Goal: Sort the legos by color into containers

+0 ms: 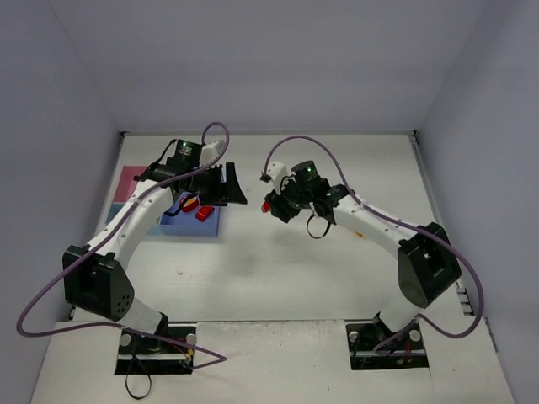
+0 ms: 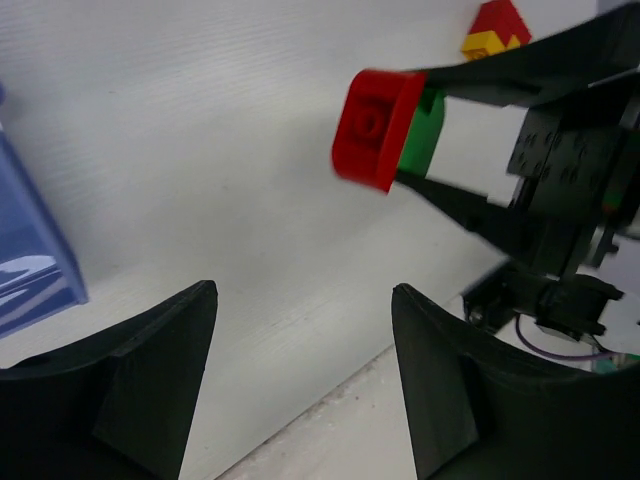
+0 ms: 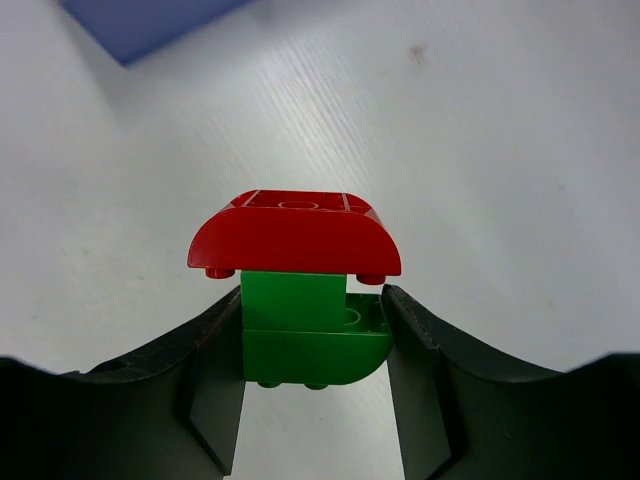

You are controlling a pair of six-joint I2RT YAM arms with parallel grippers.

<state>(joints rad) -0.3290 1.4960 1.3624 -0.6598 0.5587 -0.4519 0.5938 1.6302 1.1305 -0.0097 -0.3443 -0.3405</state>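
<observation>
Right wrist view has your right hand (image 3: 312, 322) clamped on the sides of a green brick (image 3: 300, 345) at lower centre, with a red brick (image 3: 295, 235) snapped onto its top and left bare, seemingly held off the worktop (image 3: 480, 150). That grip likely keeps the red piece free for your left hand (image 2: 303, 292), which faces it with fingers apart and nothing between them (two colours can't be sorted as one). From the top view the stack hangs mid-frame, near the blue container (image 1: 189, 227) at centre left, where loose bricks (image 1: 205, 213) lie.
</observation>
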